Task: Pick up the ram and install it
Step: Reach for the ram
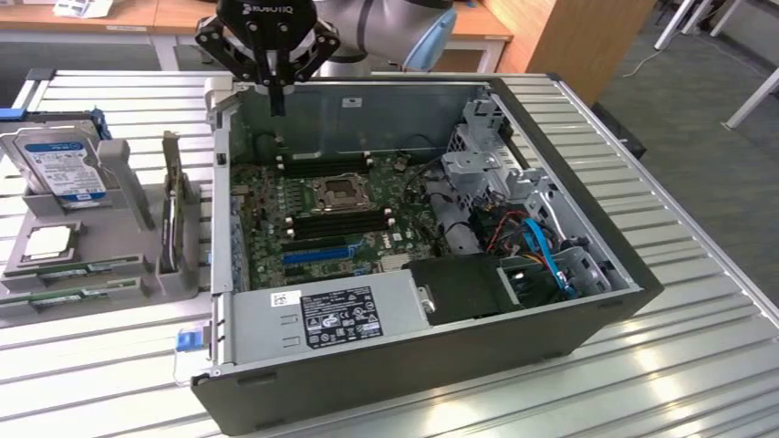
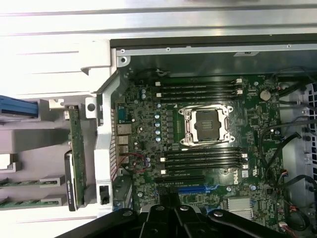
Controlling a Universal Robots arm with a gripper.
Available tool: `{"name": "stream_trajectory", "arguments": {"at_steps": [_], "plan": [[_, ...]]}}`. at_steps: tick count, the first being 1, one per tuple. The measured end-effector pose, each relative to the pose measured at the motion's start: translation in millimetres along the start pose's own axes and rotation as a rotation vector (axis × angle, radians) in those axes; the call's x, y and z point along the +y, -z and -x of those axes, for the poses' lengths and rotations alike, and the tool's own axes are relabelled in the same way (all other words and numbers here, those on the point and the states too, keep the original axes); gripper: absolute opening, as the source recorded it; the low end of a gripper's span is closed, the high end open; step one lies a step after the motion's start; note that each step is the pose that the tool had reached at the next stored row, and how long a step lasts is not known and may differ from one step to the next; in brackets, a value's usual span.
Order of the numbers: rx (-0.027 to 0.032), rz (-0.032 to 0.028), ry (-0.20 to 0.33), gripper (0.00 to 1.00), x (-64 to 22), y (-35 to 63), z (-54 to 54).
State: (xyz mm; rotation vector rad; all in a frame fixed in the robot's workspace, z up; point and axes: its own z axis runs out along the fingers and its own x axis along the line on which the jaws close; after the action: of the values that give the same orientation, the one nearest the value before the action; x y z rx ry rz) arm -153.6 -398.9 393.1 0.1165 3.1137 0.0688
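Two ram sticks [image 1: 76,269] stand on edge in grey tray [image 1: 122,173] at exterior view's left, well apart from gripper [image 1: 277,102]. Gripper closed on nothing, hovers over rear wall of open computer case [image 1: 426,365]. Ram sticks likely light, stiff, thin, brittle if flexed; best pinched across long edges mid-length, clear of chips and contacts. Tray also holds hard drive [image 1: 55,164], processor chip [image 1: 49,242], upright card [image 1: 177,210]. Case holds motherboard [image 1: 328,210], power supply [image 1: 341,315], cables [image 1: 542,246]; dark memory slots [image 2: 203,158] beside socket look unfilled.
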Motion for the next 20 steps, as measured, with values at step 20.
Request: {"name": "stream_trajectory", "arguments": {"at_steps": [20], "plan": [[0.0,0.0,0.0,0.1,-3.5,1.1,-46.5]]}}
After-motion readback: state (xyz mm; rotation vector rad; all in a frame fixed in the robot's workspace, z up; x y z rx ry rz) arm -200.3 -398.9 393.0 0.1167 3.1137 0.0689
